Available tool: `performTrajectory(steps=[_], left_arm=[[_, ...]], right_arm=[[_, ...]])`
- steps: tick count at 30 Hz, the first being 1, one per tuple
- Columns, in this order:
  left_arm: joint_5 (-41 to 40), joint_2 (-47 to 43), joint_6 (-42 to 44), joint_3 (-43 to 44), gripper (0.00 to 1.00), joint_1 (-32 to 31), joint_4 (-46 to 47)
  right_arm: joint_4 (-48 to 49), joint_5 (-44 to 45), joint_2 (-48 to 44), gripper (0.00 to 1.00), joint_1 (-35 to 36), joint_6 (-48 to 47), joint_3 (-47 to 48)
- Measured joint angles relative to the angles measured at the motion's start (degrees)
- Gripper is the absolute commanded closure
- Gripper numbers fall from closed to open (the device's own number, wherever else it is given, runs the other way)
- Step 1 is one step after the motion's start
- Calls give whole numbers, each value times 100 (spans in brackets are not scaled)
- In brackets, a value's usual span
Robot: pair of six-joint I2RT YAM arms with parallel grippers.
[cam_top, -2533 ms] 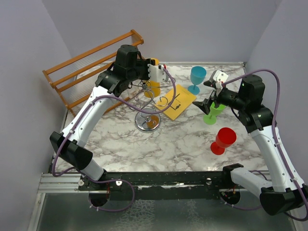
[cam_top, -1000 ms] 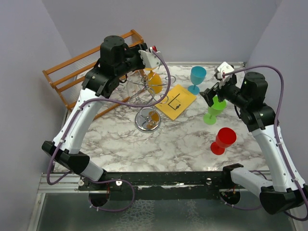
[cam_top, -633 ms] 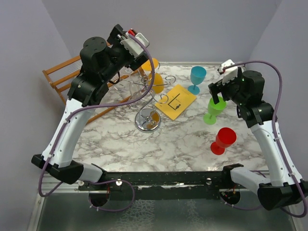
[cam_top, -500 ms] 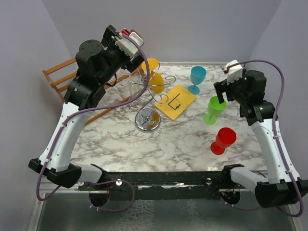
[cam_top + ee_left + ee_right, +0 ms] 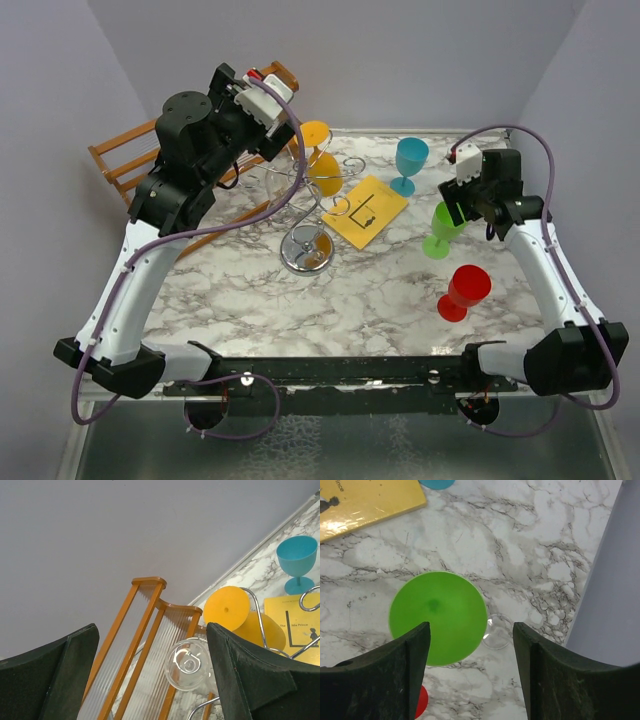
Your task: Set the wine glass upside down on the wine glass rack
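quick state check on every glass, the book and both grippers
orange wine glass, upside down on the wine glass rack
clear glass, seemingly upside down too
blue glass, upright
green glass, upright, under the right gripper
red glass, upright
book, closed, flat
left gripper, open, empty
right gripper, open

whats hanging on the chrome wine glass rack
An orange wine glass hangs upside down on the rack; a clear glass sits foot-up beside it, its bowl mostly hidden behind a black finger.

An orange wine glass [image 5: 235, 611] hangs inverted (foot uppermost) on the wire rack [image 5: 256, 611].
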Motion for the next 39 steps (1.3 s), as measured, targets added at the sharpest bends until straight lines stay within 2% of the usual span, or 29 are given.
performTrajectory(steps=[13,23,27,34,39], left_arm=[[13,-24,-50,2,9,0,-190],[11,-24,31,2,9,0,-208],[9,-24,52,0,8,0,-208],[-155,-24,57,-74,1,0,-197],[-393,-70,0,-284,1,2,-114]], right_arm=[[-76,160,671,54,-37,-105,13],[-120,-50,968,67,-225,-105,92],[-151,-240,1005,77,-267,-103,133],[-289,-564,1150,99,-302,-133,428],[-490,-1008,1154,99,-306,-223,839]])
